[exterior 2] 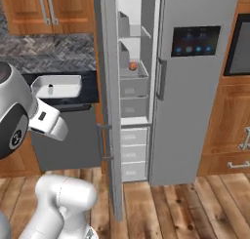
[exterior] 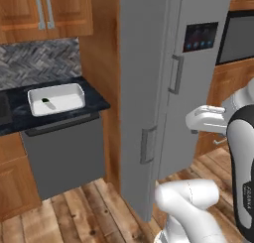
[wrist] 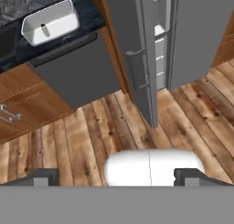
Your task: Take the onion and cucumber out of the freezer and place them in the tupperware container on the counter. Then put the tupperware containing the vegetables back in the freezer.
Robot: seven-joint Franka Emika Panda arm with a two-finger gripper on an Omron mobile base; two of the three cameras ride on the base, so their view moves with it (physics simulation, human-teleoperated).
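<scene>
The freezer (exterior 2: 134, 94) stands with its door (exterior 2: 110, 116) swung wide open toward me. On a middle shelf inside rests the reddish-orange onion (exterior 2: 133, 66). The white tupperware container (exterior: 55, 99) is on the dark counter (exterior: 96, 102) to the left. A small dark elongated thing, apparently the cucumber (wrist: 45, 30), lies inside it. My gripper (wrist: 116, 178) is open, with nothing between its fingers. It hangs well back from the freezer, looking down at the wooden floor in front of the open door.
A grey dishwasher front (exterior: 64, 152) sits under the counter. The fridge door with the dark touch panel (exterior 2: 195, 40) is shut on the right. Wooden cabinets (exterior 2: 229, 126) flank the fridge. The open door's edge (wrist: 146, 81) juts out over the floor.
</scene>
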